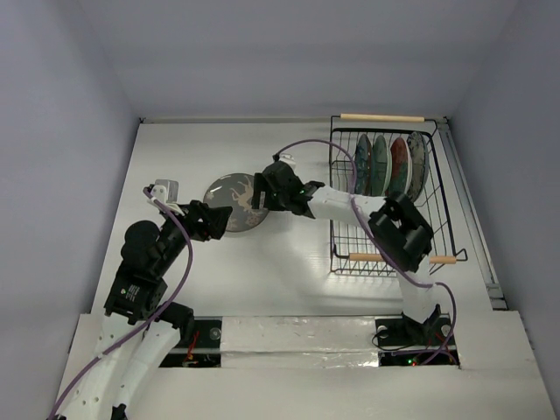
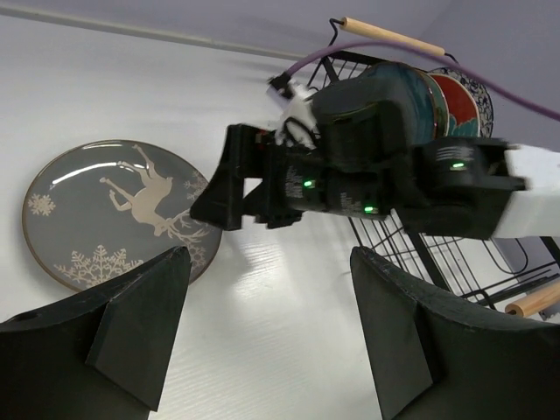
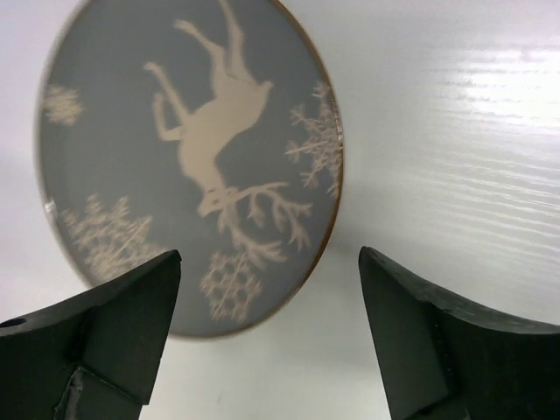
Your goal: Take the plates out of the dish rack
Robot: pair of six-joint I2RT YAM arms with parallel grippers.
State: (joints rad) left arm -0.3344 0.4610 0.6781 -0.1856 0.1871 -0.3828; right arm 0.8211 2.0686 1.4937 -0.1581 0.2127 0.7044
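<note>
The dark grey plate with a pale deer [image 1: 226, 199] lies flat on the white table, left of the dish rack [image 1: 367, 238]. My right gripper [image 1: 257, 201] hovers over its right edge, open and holding nothing. In the right wrist view the deer plate [image 3: 188, 149] has its near rim between the spread fingers of the right gripper [image 3: 267, 293]. My left gripper [image 1: 219, 220] is open and empty by the plate's near edge. Several plates stand upright in the rack: teal [image 1: 363, 164], pale green [image 1: 380, 164], red [image 1: 399, 164] and white with a blue rim [image 1: 416, 162].
The rack's wooden handles sit at its far end [image 1: 382, 116] and near end [image 1: 402, 257]. In the left wrist view the right arm's black wrist [image 2: 350, 166] crosses between the deer plate [image 2: 105, 210] and the rack [image 2: 420, 249]. Grey walls enclose the table.
</note>
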